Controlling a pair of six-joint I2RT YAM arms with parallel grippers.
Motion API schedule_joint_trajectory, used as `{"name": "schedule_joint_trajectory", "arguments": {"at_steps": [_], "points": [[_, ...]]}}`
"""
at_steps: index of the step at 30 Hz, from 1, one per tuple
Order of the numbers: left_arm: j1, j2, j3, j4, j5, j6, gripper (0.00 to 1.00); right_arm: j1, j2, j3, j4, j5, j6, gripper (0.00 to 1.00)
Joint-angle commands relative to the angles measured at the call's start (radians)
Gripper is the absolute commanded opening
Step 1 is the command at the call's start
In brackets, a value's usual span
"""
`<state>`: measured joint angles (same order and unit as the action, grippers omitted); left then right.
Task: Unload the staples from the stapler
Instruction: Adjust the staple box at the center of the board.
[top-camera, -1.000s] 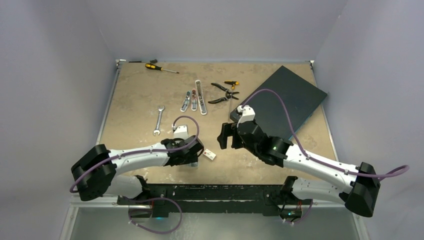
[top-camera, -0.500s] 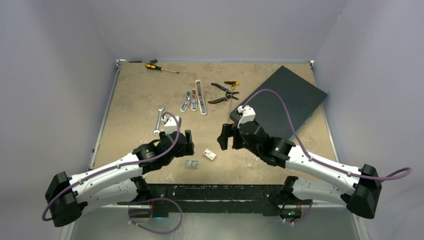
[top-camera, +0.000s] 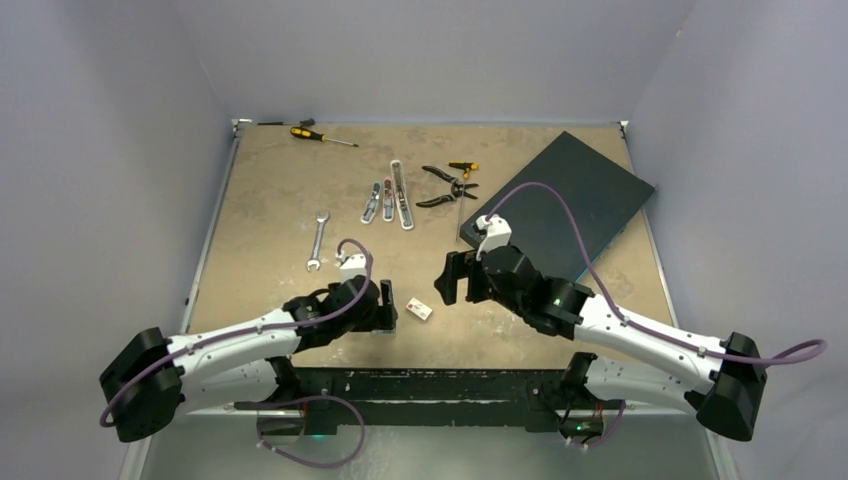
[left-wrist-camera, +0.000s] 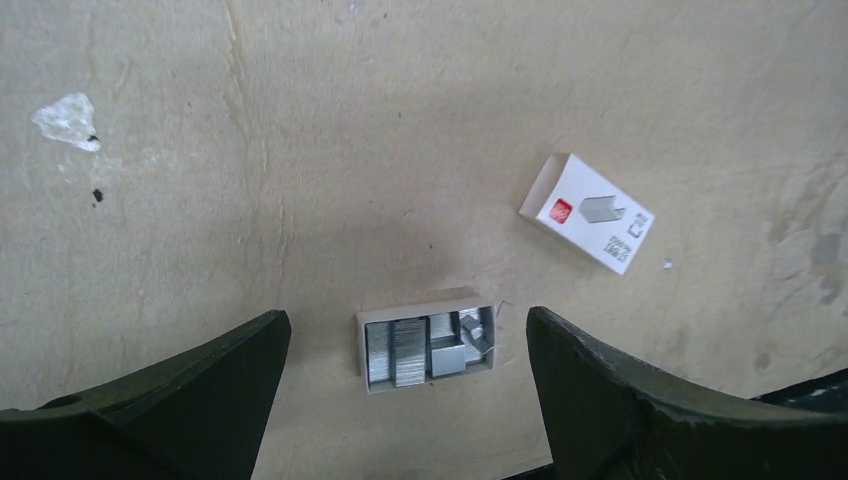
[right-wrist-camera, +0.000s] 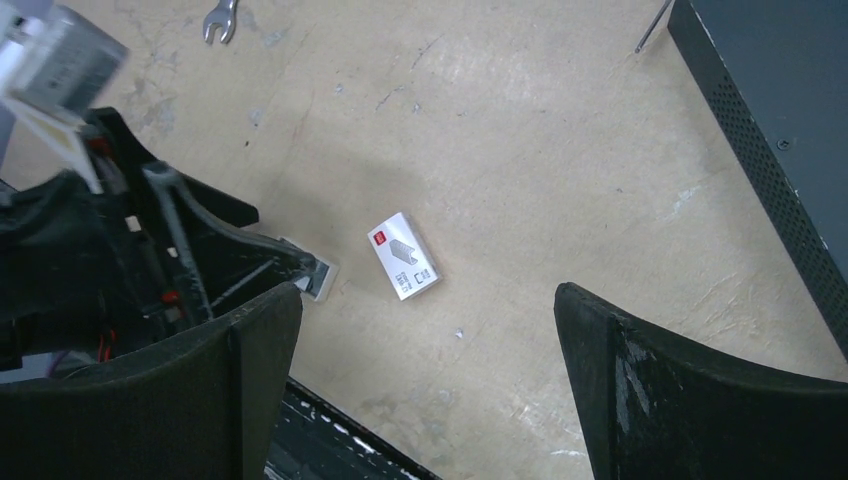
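The staples lie as short silvery ribbed blocks packed in a shallow open cardboard tray, low in the middle of the left wrist view, flat on the tan surface. The block at the tray's right end sits tilted; the others lie flat, side by side. The left pincer hovers above them with its jaws spread wide, one dark finger on either side of the tray and apart from it, gripping nothing. Up and to the right of the tray, separate from it, lies a small white box with a red mark and a staple drawing on its face.

In the overhead view the left pincer covers the tray near the bottom centre, with the white box just to its right. The right pincer hangs right of the box, jaws wide and empty. In its own view the left arm's black wrist fills the left side and hides all but a corner of the tray.

Higher in the overhead frame lie a wrench, three slim strips side by side, pliers and a yellow-handled screwdriver near the top edge. A dark panel rests at the upper right.
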<state>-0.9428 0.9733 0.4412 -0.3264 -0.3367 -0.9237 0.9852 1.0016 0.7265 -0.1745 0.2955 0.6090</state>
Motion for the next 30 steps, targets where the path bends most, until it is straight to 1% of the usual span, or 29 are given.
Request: {"name": "schedule_joint_trajectory", "arguments": {"at_steps": [1,6,10,17,30], "points": [[0.0,0.078,0.032,0.01,0.058,-0.023,0.87,-0.002,-0.034,-0.008,0.01,0.001,0.005,0.99],[-0.001,0.07,0.023,-0.018,0.063,-0.044,0.87,-0.003,-0.04,-0.013,0.013,-0.001,0.006,0.99],[-0.023,0.075,0.016,0.005,0.108,-0.058,0.9,-0.002,-0.036,-0.01,0.012,0.0,0.008,0.99],[-0.044,0.094,-0.006,0.049,0.145,-0.072,0.91,-0.002,-0.029,-0.015,0.014,0.001,0.011,0.99],[-0.075,0.239,0.025,0.181,0.184,-0.05,0.91,-0.002,-0.024,-0.021,0.008,0.007,0.011,0.99]]}}
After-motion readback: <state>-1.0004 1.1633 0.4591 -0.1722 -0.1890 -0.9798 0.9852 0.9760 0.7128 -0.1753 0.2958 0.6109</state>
